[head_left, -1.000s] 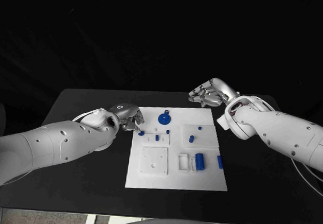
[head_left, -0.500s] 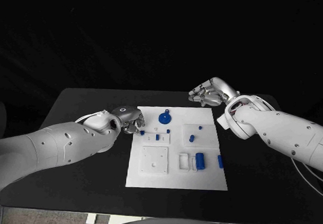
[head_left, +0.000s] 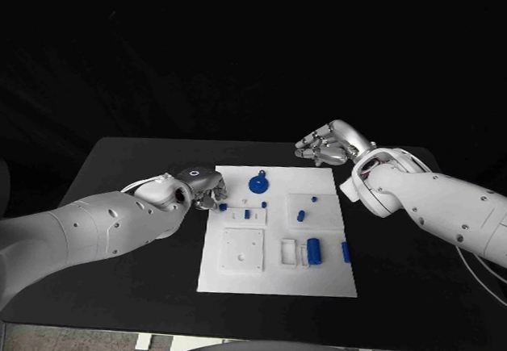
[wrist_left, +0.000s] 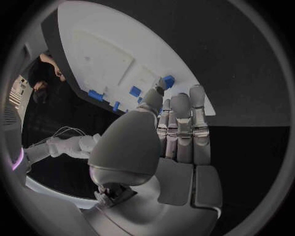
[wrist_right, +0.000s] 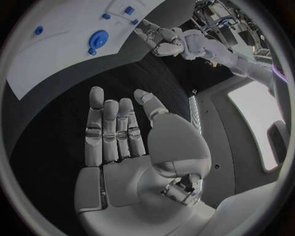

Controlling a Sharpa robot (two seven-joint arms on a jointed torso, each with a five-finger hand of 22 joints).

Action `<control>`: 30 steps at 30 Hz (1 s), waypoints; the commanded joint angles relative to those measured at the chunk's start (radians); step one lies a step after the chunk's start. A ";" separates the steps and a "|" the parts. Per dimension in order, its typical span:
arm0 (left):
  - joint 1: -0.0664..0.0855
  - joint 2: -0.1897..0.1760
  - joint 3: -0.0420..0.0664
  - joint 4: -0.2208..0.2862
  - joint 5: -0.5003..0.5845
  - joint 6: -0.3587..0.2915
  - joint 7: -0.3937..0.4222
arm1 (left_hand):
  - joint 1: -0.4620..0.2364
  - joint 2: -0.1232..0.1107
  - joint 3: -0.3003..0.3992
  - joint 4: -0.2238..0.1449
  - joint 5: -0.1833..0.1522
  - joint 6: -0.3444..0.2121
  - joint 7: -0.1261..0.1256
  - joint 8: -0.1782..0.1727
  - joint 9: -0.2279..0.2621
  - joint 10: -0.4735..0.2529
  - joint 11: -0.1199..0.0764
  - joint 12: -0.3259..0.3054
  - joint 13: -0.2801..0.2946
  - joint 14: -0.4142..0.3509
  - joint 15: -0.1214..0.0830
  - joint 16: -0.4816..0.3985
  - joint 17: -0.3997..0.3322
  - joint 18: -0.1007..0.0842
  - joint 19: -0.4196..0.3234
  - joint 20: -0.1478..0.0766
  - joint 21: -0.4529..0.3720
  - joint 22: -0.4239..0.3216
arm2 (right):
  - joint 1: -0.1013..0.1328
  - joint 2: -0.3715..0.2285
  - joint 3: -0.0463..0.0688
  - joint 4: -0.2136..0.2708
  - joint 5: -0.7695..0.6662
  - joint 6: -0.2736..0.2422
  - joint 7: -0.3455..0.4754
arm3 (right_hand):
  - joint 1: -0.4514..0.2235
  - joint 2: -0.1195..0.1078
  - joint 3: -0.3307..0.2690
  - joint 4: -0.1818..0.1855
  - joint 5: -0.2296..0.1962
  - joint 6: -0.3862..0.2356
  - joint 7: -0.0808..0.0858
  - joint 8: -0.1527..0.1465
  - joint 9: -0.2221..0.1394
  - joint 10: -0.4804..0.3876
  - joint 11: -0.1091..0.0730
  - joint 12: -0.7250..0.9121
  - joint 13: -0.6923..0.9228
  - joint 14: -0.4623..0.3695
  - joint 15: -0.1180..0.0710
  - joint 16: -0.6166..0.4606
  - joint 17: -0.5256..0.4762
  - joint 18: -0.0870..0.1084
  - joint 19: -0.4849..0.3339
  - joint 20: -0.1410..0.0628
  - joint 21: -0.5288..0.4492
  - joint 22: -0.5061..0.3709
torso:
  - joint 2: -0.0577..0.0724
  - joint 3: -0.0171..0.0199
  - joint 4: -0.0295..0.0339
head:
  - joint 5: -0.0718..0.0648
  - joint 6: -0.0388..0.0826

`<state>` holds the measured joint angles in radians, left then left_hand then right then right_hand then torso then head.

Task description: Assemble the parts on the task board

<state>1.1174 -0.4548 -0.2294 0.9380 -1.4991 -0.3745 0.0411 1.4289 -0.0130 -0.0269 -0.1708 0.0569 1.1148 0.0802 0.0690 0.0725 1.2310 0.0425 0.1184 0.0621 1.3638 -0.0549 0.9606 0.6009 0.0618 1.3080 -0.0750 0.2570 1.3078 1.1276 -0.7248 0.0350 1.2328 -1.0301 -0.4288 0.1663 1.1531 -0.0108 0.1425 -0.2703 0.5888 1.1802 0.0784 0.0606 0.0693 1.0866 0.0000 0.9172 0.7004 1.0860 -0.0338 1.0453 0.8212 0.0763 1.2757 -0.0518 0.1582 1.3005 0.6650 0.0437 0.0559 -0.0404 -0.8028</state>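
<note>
Head view showed the white task board [head_left: 276, 262] lying in the middle of the black table [head_left: 117, 295], with the small blue parts scattered over its far half and middle. A round blue part with a stem [head_left: 258, 185] lay near the board's far edge. One small blue peg [head_left: 247, 215] stood just beside the board's left edge, another small blue part [head_left: 301, 216] sat in a raised white square further right, and a blue cylinder [head_left: 314, 251] rested in a white holder near the board's middle. A blue bar [head_left: 345, 251] lay close to the right edge.

The left hand [head_left: 197, 186] was at the board's far left corner, fingers bent and close together, tips over the board edge. In the left wrist view that hand [wrist_left: 175, 142] had its fingertips [wrist_left: 196, 96] just beside a small blue block [wrist_left: 167, 81]; whether they touched it could not be told, and nothing was seen held.

The right hand [head_left: 332, 144] hung beyond the board's far right corner, well apart from the parts. In the right wrist view the right hand [wrist_right: 120, 142] was part closed, fingers bent side by side, thumb standing off, holding nothing.
</note>
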 commanded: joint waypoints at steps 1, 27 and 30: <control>-0.008 0.012 0.000 -0.013 -0.009 0.015 0.008 | -0.001 0.012 0.000 -0.012 0.007 0.008 0.002 -0.004 -0.001 0.006 -0.003 -0.003 0.000 0.001 -0.005 0.005 0.002 0.007 0.007 -0.005 0.005 0.020 | 0.000 0.002 0.000 0.003 -0.009 0.006 0.009 | -0.007 -0.001 0.004 0.000 0.004 -0.004 0.002 0.002 0.001 -0.003 -0.002 -0.002 0.000 -0.005 -0.003 -0.001 0.000 -0.005 0.003 -0.004 -0.004 0.001 | 0.000 -0.0002 -0.0001 | 0.000 -0.002; -0.049 0.069 0.000 -0.107 -0.001 0.048 0.010 | 0.009 0.077 0.001 -0.042 0.003 0.067 -0.009 -0.002 0.004 0.050 -0.021 -0.012 -0.001 0.013 -0.016 0.015 0.004 0.006 0.004 -0.011 0.026 0.021 | 0.000 0.002 0.001 0.009 -0.009 0.007 0.008 | -0.007 -0.001 0.005 0.001 0.004 -0.003 0.001 0.002 0.001 -0.003 -0.002 -0.001 0.001 -0.005 -0.003 0.000 0.000 -0.005 0.003 -0.004 -0.005 0.002 | 0.000 0.0012 0.0005 | -0.005 -0.006; -0.051 0.070 0.000 -0.113 0.003 0.041 0.013 | 0.012 0.099 0.004 -0.049 0.005 0.092 -0.011 -0.004 0.002 0.073 -0.028 -0.027 0.000 0.019 -0.021 0.017 0.003 0.003 0.005 -0.016 0.036 0.021 | 0.000 0.002 0.001 0.010 -0.009 0.007 0.008 | -0.007 -0.001 0.005 0.001 0.004 -0.003 0.001 0.002 0.001 -0.003 -0.002 -0.001 0.001 -0.005 -0.003 0.000 0.000 -0.005 0.003 -0.004 -0.005 0.002 | 0.000 0.0010 0.0008 | -0.006 -0.007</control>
<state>1.0785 -0.3891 -0.2241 0.8293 -1.4967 -0.3589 0.0533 1.4359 0.0725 -0.0248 -0.2136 0.0624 1.2001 0.0701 0.0675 0.0728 1.2973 0.0162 0.0935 0.0598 1.3810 -0.0697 0.9712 0.6046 0.0618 1.3148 -0.0828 0.2883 1.3074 1.1276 -0.7233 0.0351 1.2408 -1.0309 -0.4287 0.1663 1.1531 -0.0108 0.1425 -0.2703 0.5888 1.1802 0.0784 0.0606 0.0693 1.0866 0.0000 0.9172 0.7005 1.0860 -0.0338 1.0453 0.8212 0.0762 1.2757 -0.0518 0.1582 1.3015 0.6645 0.0447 0.0563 -0.0454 -0.8093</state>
